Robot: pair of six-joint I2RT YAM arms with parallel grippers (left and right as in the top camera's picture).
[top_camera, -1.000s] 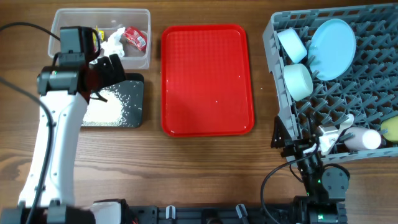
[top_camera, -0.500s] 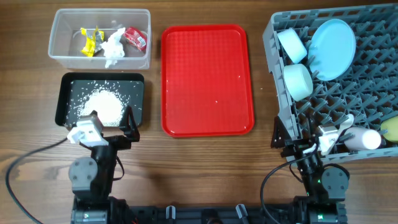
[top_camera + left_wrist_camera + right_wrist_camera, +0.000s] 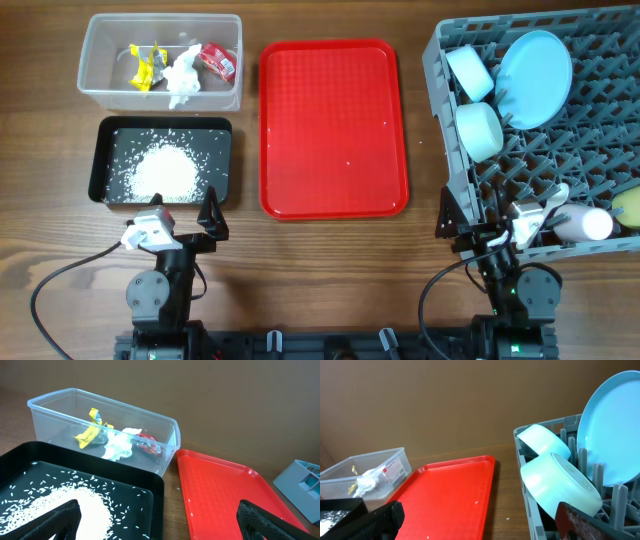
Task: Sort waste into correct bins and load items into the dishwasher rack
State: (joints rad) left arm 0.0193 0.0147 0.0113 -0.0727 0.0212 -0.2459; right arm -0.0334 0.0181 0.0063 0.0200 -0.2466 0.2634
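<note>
The clear tub (image 3: 100,88) holds a yellow wrapper (image 3: 143,65), a white napkin (image 3: 182,75) and a red wrapper (image 3: 217,60). The black tray (image 3: 100,160) holds a heap of rice (image 3: 165,172). The grey rack (image 3: 440,110) holds the blue plate (image 3: 533,65), the blue bowl (image 3: 468,72), the mint bowl (image 3: 478,130), the spoon (image 3: 540,205), the whitish cup (image 3: 583,224) and the yellow cup (image 3: 628,205). My left gripper (image 3: 182,218) is open and empty at the black tray's near edge (image 3: 150,495). My right gripper (image 3: 470,225) is open and empty beside the rack's near left corner.
The flat red tray (image 3: 333,128) lies between the bins and the rack, with a few rice grains (image 3: 348,163) on it. One grain (image 3: 507,519) lies on the wood between the red tray and the rack.
My left arm has drawn back from over the tub and black tray to the black tray's near edge, with the gripper open and empty. The right arm has not moved.
</note>
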